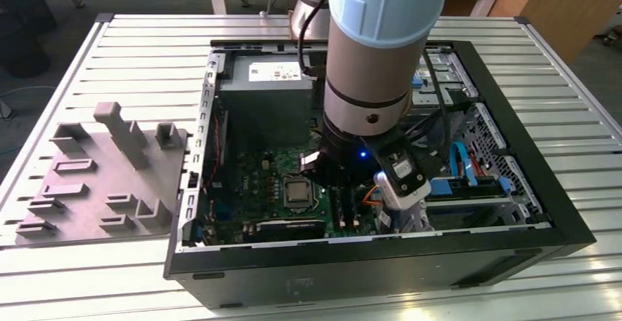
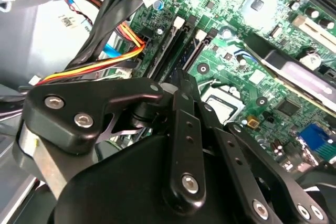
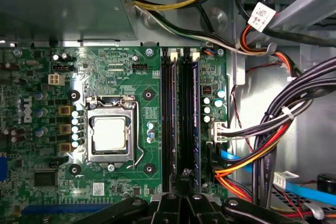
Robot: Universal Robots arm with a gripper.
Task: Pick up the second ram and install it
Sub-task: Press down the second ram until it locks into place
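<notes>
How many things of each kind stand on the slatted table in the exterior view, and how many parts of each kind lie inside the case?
Open computer case: 1
Grey moulded tray: 1
Robot arm: 1
Power supply box: 1
Processor socket: 1
Total: 5

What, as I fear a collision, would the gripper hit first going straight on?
Probably the long black memory slots on the green motherboard: the black gripper points down right over them, though the gap is hard to judge.
</notes>
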